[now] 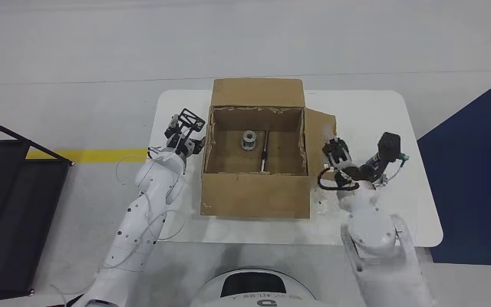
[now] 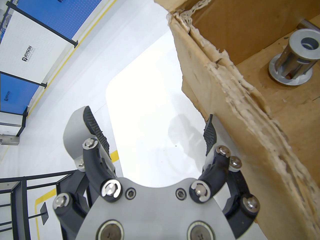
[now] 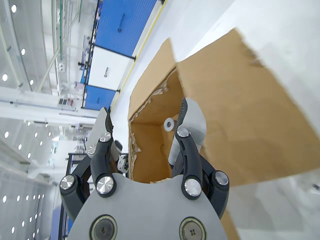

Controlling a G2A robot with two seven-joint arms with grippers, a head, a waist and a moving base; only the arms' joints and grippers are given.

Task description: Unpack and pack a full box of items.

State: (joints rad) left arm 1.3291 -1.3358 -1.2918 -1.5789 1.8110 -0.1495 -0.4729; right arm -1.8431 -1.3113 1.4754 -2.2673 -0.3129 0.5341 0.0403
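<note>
A box (image 1: 253,196) with torn rims stood open at the middle of the table (image 1: 383,123). On its floor a metal spool (image 1: 250,140) was set upright toward 12 o'clock, and a thin rod (image 1: 264,159) lay just at the spool's 5 o'clock. The left hand (image 1: 184,124) was placed outside the box at 9 o'clock, spread wide with nothing in it. The right hand (image 1: 335,147) was placed outside at 3 o'clock, likewise spread and empty. The spool was judged stiff, smooth and heavy for its size, best taken across the barrel between its flanges. The rod was judged light but slippery and low-lying, best pinched at mid-length. The box itself was judged light and apt to slide if knocked.
</note>
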